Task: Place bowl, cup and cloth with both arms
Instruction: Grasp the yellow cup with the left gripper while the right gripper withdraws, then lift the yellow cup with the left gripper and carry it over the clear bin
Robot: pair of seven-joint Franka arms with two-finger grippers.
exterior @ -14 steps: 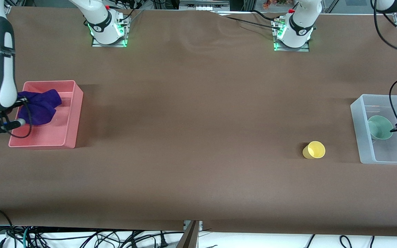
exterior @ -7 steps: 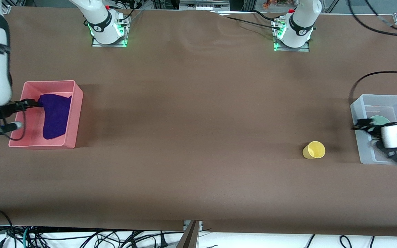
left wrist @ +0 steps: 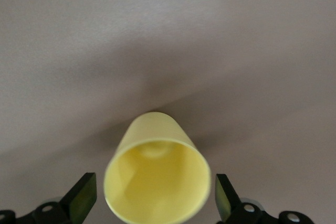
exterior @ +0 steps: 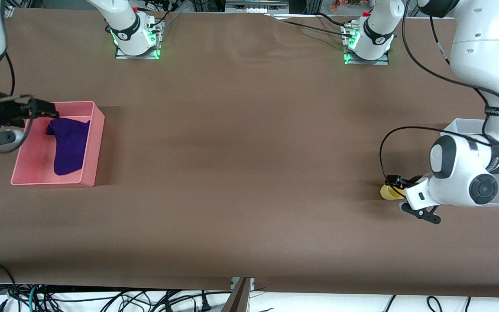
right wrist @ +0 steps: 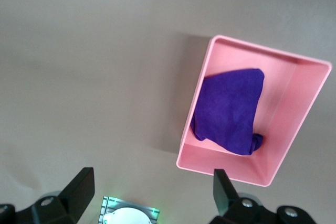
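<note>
The yellow cup [exterior: 387, 193] stands upright on the brown table, beside the clear bin. My left gripper [exterior: 396, 183] is open and low at the cup. In the left wrist view the cup's [left wrist: 157, 181] mouth faces the camera between the spread fingers of the left gripper [left wrist: 153, 203], not gripped. The purple cloth [exterior: 68, 145] lies in the pink bin [exterior: 96, 143]. My right gripper [exterior: 45, 110] is open and empty, over the pink bin's edge nearest the bases. The right wrist view shows the cloth [right wrist: 231, 111], the pink bin [right wrist: 294, 124] and the right gripper [right wrist: 151, 192]. The bowl is hidden by the left arm.
A clear plastic bin [exterior: 452, 128] stands at the left arm's end of the table, mostly covered by the left arm. The right arm's base [right wrist: 128, 216] shows in the right wrist view. Cables hang along the table's front edge.
My left gripper left the clear bin and came down to the yellow cup. My right gripper let go of the cloth, which now lies flat in the pink bin, and drew back.
</note>
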